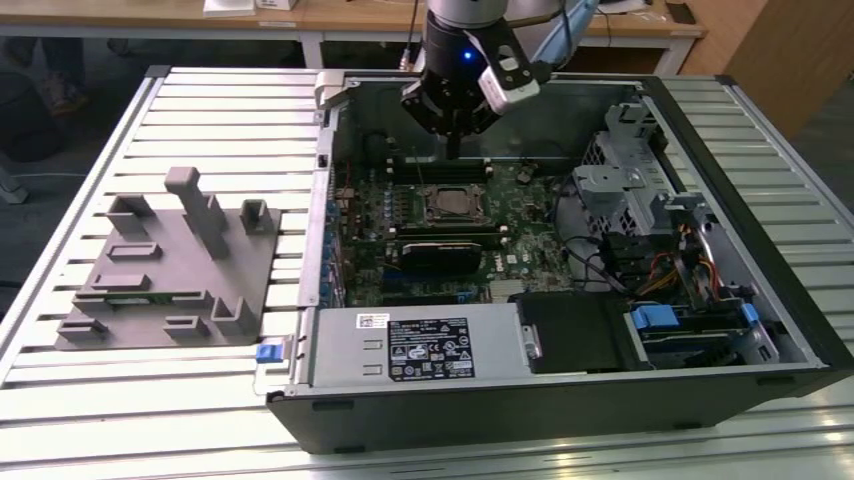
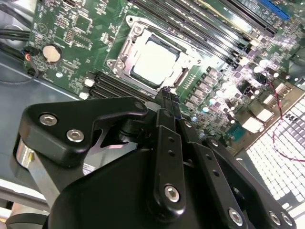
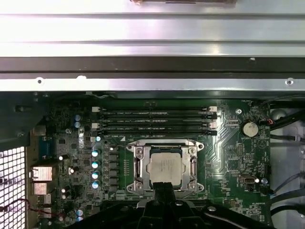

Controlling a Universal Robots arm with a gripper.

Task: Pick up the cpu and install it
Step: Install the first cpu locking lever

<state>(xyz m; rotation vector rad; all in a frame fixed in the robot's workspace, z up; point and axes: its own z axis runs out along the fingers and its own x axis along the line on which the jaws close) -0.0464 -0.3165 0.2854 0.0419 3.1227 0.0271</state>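
Gripper [image 1: 454, 150]: hanging above the open computer case, over the far part of the motherboard, just beyond the socket in the exterior view; black linkage looming large in the second wrist view [image 2: 167, 95].
Jaws: pressed together into one narrow black tip, no gap showing, nothing held between them.
Cpu [image 3: 164, 165]: seated flat in the socket, silvery top up, square within the metal frame; bright and pale in the second wrist view [image 2: 155, 62], dark and small in the exterior view [image 1: 445, 205].
Gripper to cpu: apart, tip raised clear of the chip, poised near one edge of the socket in both wrist views.
Socket [image 3: 138, 164]: metal frame around the chip on all sides, beside the row of memory slots [image 3: 155, 119].
Motherboard [image 1: 534, 250]: green, lying flat on the case floor, round coin battery [image 3: 248, 128] near one corner.
Computer case [image 1: 747, 340]: side open, lying on the slatted table [image 1: 200, 110], drive cages and cables toward the exterior view's right.
Grey tray [image 1: 174, 270]: on the table toward the exterior view's left, well apart from the gripper, upright posts and shallow pockets on it.
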